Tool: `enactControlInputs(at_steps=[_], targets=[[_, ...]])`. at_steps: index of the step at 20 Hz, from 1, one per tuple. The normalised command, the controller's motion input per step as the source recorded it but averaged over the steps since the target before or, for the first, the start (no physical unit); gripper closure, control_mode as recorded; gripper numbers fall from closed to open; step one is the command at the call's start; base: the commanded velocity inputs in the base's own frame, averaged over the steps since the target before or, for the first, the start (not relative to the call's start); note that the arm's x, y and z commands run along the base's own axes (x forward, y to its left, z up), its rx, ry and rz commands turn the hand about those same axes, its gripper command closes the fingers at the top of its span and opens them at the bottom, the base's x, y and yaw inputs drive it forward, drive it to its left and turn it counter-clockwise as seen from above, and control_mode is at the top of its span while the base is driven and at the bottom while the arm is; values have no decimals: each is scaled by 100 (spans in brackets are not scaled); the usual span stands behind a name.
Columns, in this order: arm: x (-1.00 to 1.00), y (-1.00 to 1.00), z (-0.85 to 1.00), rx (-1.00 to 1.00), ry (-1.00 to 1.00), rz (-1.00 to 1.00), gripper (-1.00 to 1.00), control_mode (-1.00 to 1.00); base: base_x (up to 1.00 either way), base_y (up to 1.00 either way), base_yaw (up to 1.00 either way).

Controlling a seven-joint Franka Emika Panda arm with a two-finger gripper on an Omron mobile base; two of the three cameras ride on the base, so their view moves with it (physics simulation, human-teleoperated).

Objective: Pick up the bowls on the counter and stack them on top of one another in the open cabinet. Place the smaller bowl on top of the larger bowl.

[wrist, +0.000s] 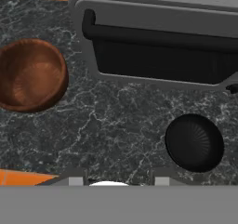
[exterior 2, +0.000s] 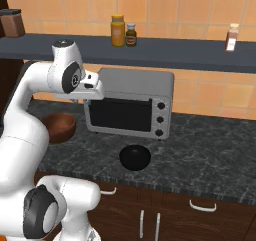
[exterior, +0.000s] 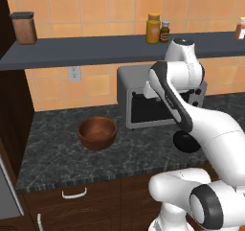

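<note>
End effector (wrist: 115, 180) hovering empty, opening unclear; both bowls sitting on surface (wrist: 116, 125). Next: descending onto brown bowl (wrist: 30, 74), left of black bowl (wrist: 194, 142).

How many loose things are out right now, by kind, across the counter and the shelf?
Bowls: 2, brown bowl and black bowl
Toaster ovens: 1
Shelf containers: 4, canister, orange jar, small jar, bottle
Total: 7

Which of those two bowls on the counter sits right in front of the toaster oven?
The small black bowl. The bigger reddish-brown wooden bowl sits off to the toaster oven's left side.
</note>
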Motion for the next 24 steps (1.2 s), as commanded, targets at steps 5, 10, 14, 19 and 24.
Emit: enactControlInputs(at_steps=[5,10,14,19,24], targets=[[-49,-19,-6,1,-5,0,-100,-100,0,0,0],[-63,-84,-47,13,-3,-4,-100,-100,0,0,0],[-29,-100,-63,26,2,-6,-100,-100,0,0,0],[-8,-98,-57,16,17,-20,-100,-100,0,0,0],[9,-89,-58,13,16,-24,-100,-100,0,0,0]])
